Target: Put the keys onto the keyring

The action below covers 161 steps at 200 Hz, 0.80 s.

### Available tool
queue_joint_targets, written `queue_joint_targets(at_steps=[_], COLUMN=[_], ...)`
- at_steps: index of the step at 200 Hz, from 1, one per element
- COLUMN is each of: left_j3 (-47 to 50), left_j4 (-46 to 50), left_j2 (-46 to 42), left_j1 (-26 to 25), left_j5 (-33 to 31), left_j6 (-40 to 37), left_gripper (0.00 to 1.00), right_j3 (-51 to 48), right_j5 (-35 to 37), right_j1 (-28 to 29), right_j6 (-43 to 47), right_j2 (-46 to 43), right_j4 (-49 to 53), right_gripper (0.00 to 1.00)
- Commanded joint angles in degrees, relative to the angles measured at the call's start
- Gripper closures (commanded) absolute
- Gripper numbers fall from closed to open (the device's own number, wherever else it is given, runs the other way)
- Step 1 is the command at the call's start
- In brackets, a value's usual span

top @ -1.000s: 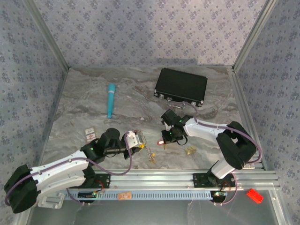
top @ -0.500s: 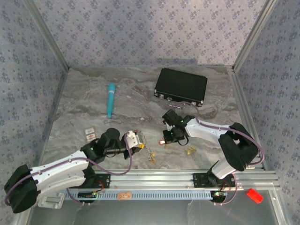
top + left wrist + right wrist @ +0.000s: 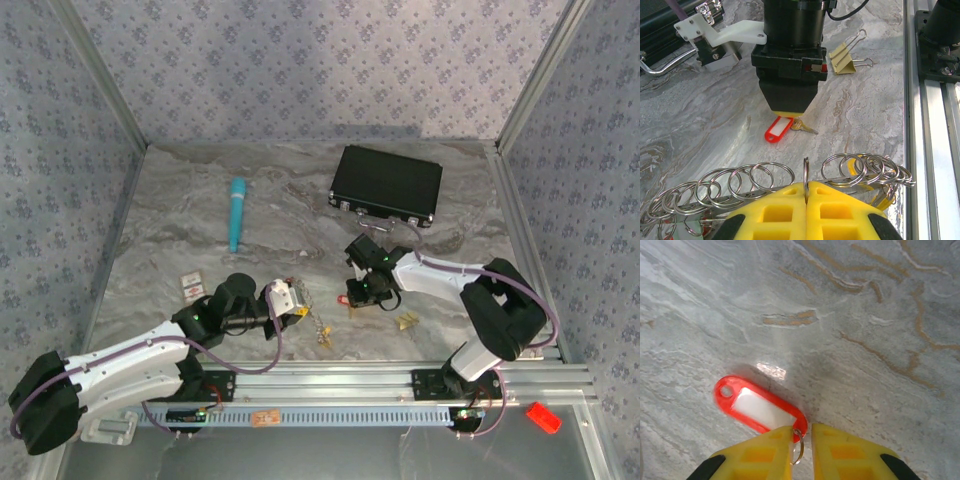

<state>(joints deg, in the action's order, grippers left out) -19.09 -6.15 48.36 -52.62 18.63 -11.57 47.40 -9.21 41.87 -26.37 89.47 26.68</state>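
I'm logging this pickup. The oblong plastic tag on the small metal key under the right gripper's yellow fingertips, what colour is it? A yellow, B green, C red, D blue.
C: the oblong plastic tag on the small metal key at the right gripper is red around a white insert.

A black case point(image 3: 386, 186) is lying far right, a teal tube point(image 3: 236, 213) far left, a yellow binder clip point(image 3: 406, 320) near right

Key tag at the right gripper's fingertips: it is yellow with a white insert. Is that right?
Not quite. The tag is red, not yellow; the white insert is right. The right wrist view shows it on the table just ahead of the right gripper, and the left wrist view shows the same red tag.
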Motion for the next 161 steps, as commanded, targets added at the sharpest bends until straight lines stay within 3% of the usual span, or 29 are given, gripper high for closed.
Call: queue_joint_targets(at_steps=[1, 40, 95, 161], left_j3=[-1.5, -1.5, -1.5, -1.6], left_j4=[-0.6, -0.4, -0.4, -0.4], left_j2=[-0.5, -0.7, -0.5, -0.7], left_j1=[-0.4, -0.4, -0.4, -0.4], left_j5=[0.0, 0.0, 0.1, 0.1], left_j6=[-1.1, -1.2, -1.3, -1.3], left_gripper=[1.00, 1.00, 1.00, 1.00], right_j3=[-0.3, 0.3, 0.5, 0.8], right_j5=[-1.4, -1.5, -1.0, -1.9], right_j1=[-0.3, -0.3, -0.1, 0.3], right_j6=[-1.4, -1.6, -1.7, -1.7], right_j2=[-1.6, -1.0, -1.0, 0.8], right_j4=[-0.1, -0.1, 1.5, 1.8], right_gripper=[0.83, 0.88, 0.74, 0.78])
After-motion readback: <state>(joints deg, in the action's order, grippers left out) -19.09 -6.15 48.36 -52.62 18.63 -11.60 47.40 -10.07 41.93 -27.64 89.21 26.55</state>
